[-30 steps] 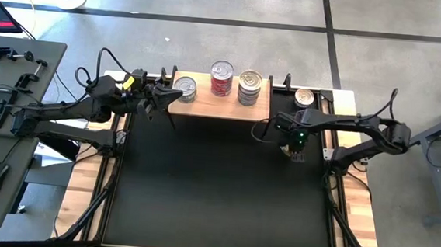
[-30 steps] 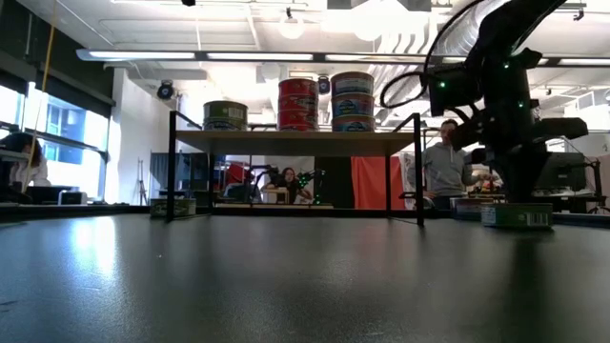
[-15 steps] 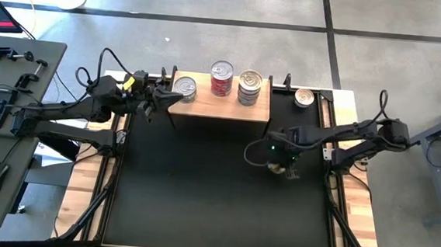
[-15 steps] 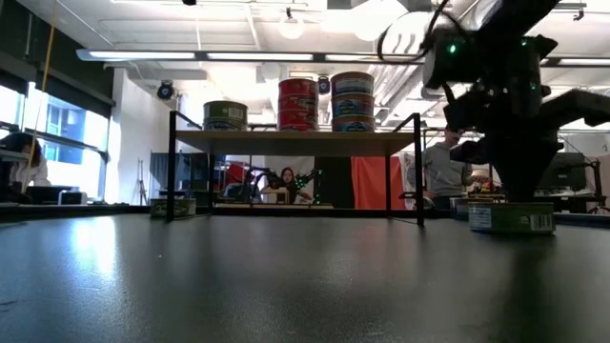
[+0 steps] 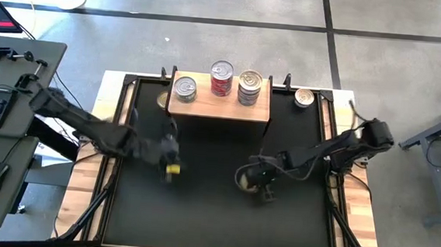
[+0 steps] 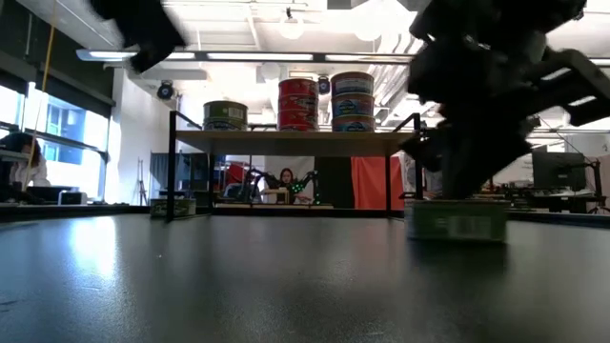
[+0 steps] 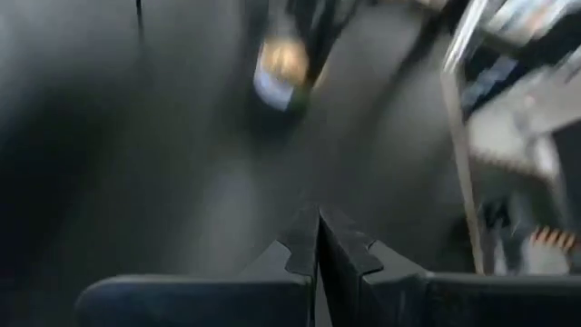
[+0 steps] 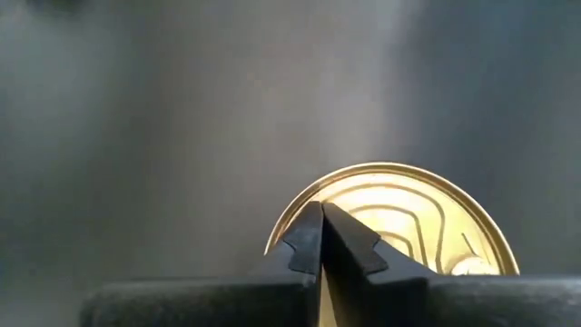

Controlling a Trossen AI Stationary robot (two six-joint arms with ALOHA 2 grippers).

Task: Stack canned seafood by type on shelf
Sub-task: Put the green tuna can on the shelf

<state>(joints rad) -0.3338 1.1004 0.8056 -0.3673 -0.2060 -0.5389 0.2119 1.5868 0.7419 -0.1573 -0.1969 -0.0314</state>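
Right gripper (image 5: 265, 190), fingers pressed together, rests against the green-labelled gold-lidded round tin (image 8: 399, 222) mid-mat, apparently pushing it. Left gripper (image 5: 170, 167) closed, empty, nearby. Next: reopen, grasp, lift to the light wooden shelf (image 5: 220, 106).

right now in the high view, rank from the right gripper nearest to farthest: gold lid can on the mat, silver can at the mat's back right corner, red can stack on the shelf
1. The gold lid can, directly under the right gripper, mid-mat.
2. The silver can, at the mat's back right corner beside the shelf.
3. The red can stack, middle of the shelf; only slightly farther than the silver can.
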